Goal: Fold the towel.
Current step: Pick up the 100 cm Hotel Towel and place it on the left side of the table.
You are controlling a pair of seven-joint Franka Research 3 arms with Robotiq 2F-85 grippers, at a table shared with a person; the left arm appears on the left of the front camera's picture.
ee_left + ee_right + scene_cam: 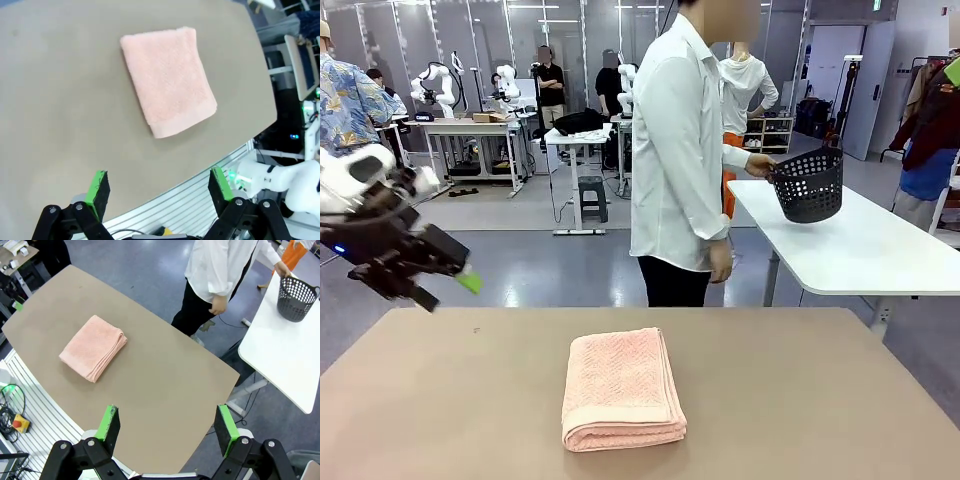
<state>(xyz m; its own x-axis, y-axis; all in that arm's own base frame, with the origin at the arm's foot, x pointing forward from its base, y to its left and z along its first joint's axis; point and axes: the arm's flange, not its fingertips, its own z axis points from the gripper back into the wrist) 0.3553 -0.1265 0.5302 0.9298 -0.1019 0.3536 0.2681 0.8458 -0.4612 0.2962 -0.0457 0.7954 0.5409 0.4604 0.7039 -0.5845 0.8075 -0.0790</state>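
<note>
folded towel (622, 389) on table (800, 400), both end effectors (159, 187) (169, 424) spread wide, empty

towel (623, 388) mid-table, basket (809, 185) on far table (behind right)

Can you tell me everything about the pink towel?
The towel is salmon-pink terry cloth with a zigzag weave and a plain band near one end. It is folded into a thick, neat rectangle of several layers; the stacked edges show along one side in the right wrist view. It lies flat on the brown table, around the middle, nearer the robot's edge. Only the table touches it. No end effector or hand is on it.
</note>
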